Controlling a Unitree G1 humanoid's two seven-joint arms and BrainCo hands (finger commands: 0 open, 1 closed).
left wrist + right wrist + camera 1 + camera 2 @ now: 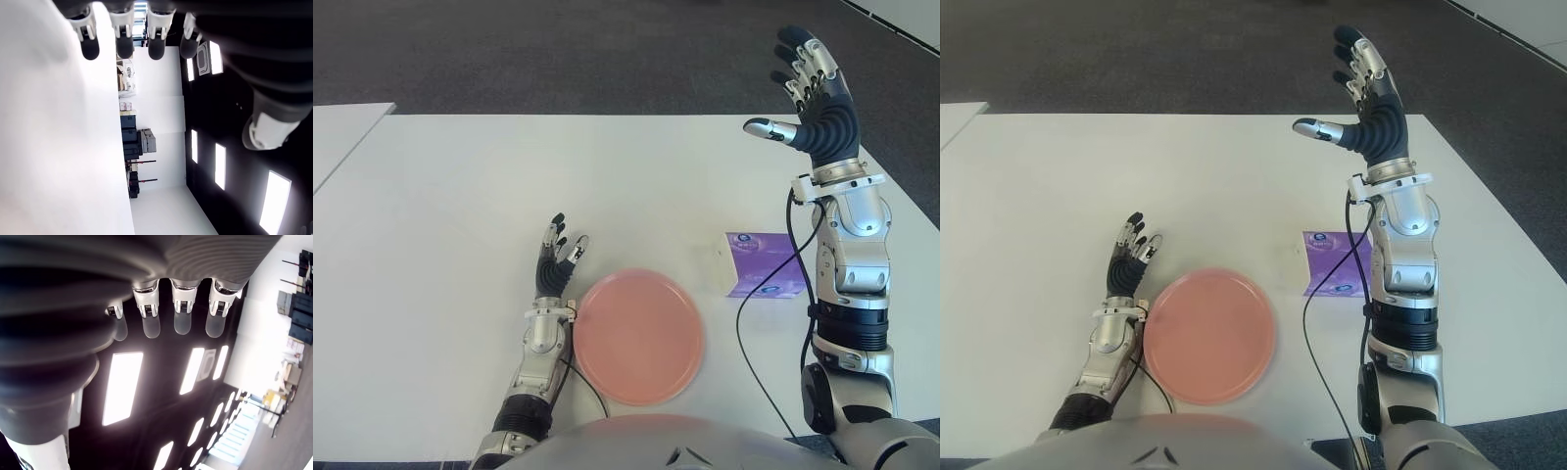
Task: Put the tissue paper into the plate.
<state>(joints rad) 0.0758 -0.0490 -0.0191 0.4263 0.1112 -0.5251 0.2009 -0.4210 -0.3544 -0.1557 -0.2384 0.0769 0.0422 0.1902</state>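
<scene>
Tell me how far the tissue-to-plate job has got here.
Nothing looks done: the purple tissue pack sits on the white table, apart from the empty pink plate. Nothing is in hand: the right hand is raised open above the table, the left hand open beside the plate. Grasp, carry and placement all remain.

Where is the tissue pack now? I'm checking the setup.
The tissue pack lies on the white table, just right of the pink plate, beside the raised right forearm.

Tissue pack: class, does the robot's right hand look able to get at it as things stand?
Probably yes. The right hand is raised, open and empty, above the table. The tissue pack lies uncovered beside that arm, right of the plate, with nothing over it.
</scene>
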